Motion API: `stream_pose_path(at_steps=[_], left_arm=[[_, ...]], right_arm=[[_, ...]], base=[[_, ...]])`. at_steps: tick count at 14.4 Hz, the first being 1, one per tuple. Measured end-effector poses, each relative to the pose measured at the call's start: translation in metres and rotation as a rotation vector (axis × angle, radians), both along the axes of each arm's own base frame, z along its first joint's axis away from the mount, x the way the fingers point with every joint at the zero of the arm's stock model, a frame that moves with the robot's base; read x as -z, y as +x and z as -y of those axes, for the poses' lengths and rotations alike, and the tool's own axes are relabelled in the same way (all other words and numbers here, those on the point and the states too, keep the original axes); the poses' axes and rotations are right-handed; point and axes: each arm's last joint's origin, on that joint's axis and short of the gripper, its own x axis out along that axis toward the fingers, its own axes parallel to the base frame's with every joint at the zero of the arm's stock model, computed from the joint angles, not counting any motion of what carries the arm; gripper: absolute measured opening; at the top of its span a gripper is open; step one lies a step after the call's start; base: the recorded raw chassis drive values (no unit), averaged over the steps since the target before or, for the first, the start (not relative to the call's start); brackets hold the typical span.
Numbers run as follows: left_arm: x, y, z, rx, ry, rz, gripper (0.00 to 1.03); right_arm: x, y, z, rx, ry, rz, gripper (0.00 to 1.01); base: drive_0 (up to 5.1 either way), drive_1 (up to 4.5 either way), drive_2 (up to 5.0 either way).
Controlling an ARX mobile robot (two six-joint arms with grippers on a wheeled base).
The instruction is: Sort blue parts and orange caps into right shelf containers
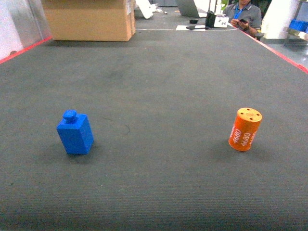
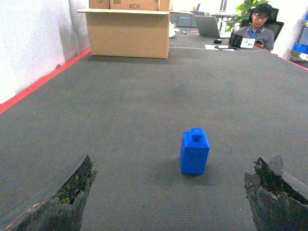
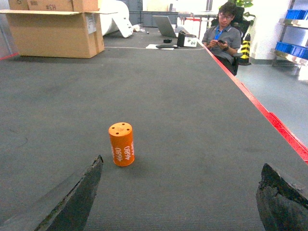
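A blue part (image 1: pixel 75 134), a blocky piece with a round knob on top, stands upright on the dark mat at the left. In the left wrist view the blue part (image 2: pixel 195 152) sits a little ahead of my left gripper (image 2: pixel 172 168), which is open and holds nothing. An orange cap (image 1: pixel 245 129), marked 4680, stands upright at the right. In the right wrist view the orange cap (image 3: pixel 121 144) is ahead and near the left finger of my right gripper (image 3: pixel 183 163), which is open and empty. Blue shelf containers (image 3: pixel 292 48) rest on a steel shelf (image 3: pixel 288 56) far right. Neither gripper appears in the head view.
A large cardboard box (image 1: pixel 89 19) stands at the mat's far left end. A seated person (image 1: pixel 244 17) and a laptop (image 3: pixel 166 26) are at the far end. Red tape (image 3: pixel 269 118) marks the mat's right edge, with a drop to the floor beyond it.
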Motion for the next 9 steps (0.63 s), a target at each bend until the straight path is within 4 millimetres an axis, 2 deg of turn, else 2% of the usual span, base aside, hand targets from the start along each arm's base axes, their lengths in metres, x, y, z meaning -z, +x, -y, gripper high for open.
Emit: stream_pose_path(at_steps=[5, 7, 9], left_arm=[[0.0, 0.0, 0.0, -0.003, 0.001, -0.002, 0.98], [0.002, 0.008, 0.008, -0.092, 0.08, -0.097, 0.98], [-0.016, 0.022, 0.013, -0.097, 0.089, -0.047, 0.98]], right_arm=[[0.0, 0.0, 0.0, 0.002, 0.0, -0.004, 0.98], [0.003, 0.008, -0.007, 0.054, -0.043, -0.156, 0.98], [-0.015, 0.022, -0.013, 0.025, -0.035, -0.103, 0.98]], base=[[0.0, 0.0, 0.0], [0.0, 0.0, 0.0], [0.0, 0.0, 0.0]])
